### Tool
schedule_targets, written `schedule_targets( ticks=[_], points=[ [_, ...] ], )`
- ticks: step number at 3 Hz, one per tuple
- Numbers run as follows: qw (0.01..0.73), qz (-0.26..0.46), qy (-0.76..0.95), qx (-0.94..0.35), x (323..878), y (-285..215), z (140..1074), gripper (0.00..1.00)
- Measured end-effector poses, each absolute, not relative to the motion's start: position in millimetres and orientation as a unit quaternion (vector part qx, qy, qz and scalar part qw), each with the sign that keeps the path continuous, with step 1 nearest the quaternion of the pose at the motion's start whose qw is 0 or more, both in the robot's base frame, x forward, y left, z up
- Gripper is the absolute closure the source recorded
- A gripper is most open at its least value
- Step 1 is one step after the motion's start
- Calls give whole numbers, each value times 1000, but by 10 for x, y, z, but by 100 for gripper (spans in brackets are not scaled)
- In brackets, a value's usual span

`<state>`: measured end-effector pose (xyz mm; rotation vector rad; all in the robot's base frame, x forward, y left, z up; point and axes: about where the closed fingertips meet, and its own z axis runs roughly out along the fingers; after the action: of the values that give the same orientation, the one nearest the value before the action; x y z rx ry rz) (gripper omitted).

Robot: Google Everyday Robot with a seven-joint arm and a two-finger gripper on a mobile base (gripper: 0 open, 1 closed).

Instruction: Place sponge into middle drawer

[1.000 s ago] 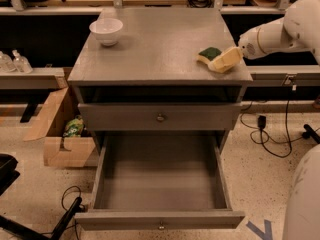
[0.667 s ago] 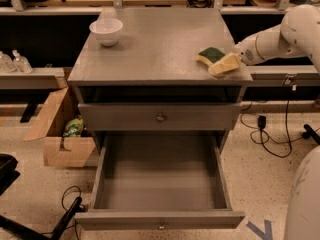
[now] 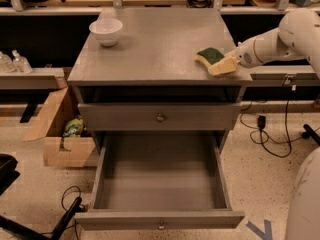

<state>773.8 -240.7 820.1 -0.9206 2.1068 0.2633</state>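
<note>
sponge (image 3: 210, 55) on tabletop (image 3: 150, 49), right front area; pincer (image 3: 223, 66) against it; middle drawer (image 3: 160, 184) pulled out.
pincer at right edge of tabletop, on white arm (image 3: 270, 44) extending in from the right, pale tip touching sponge's right side. released or clenched: cannot tell. sponge flat on the surface, dark green face up, yellow foam showing along near edge. white bowl (image 3: 105, 31) upright near far left corner, well apart from sponge. upper drawer (image 3: 125, 116) slightly open, round knob at centre. middle drawer directly below it, open toward camera, plain grey tray in view, small knob on front panel. cardboard box (image 3: 55, 144) on floor left of cabinet, flaps open, green packaging inside. clear bottles (image 3: 12, 61) on low shelf far left. black cable (image 3: 272, 139) on floor at right.
</note>
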Motion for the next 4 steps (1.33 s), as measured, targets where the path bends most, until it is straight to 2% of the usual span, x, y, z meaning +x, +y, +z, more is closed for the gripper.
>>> schedule_targets(
  ticks=[1, 2, 4],
  points=[
    [401, 105, 834, -365, 7740, -2399, 8220, 93],
    [401, 106, 834, -365, 7743, -2388, 8218, 100],
    [401, 106, 834, -365, 7743, -2388, 8239, 100]
  ],
)
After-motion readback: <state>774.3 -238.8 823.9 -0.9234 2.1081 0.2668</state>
